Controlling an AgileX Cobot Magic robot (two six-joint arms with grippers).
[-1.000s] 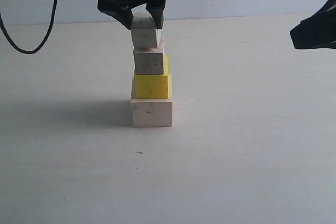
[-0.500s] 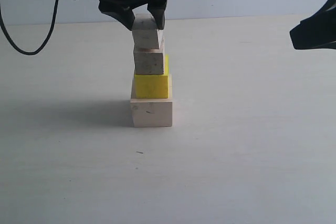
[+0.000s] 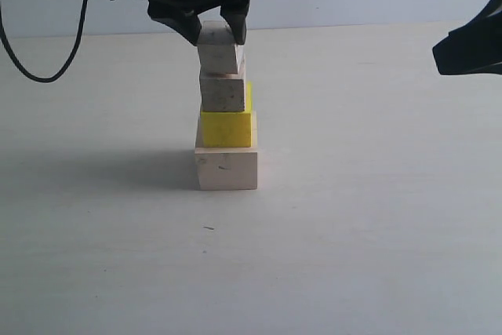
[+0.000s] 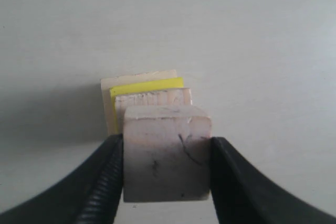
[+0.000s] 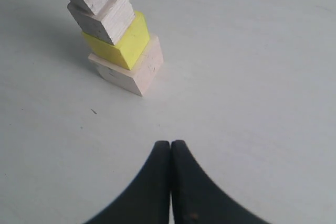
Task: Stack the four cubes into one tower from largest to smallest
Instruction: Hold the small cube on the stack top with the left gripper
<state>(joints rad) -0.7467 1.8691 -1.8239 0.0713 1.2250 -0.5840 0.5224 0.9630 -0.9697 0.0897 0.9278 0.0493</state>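
Observation:
The tower stands mid-table: a large pale wooden cube (image 3: 227, 169) at the base, the yellow cube (image 3: 227, 128) on it, then a small greyish cube (image 3: 223, 92). The smallest cube (image 3: 218, 57) rests on top, tilted slightly. My left gripper (image 3: 215, 30) is shut on that top cube, a finger pressed to each side (image 4: 167, 153). The stack shows beneath it in the left wrist view, yellow cube (image 4: 147, 85) peeking out. My right gripper (image 5: 170, 144) is shut on nothing, hovering away from the tower (image 5: 118, 40), at the right edge in the exterior view (image 3: 471, 45).
A black cable (image 3: 47, 68) loops down at the back left. The pale table (image 3: 353, 233) stretches around the tower, its far edge meeting a light wall.
The left gripper still holds the smallest cube on the small greyish cube. The right arm has not moved.

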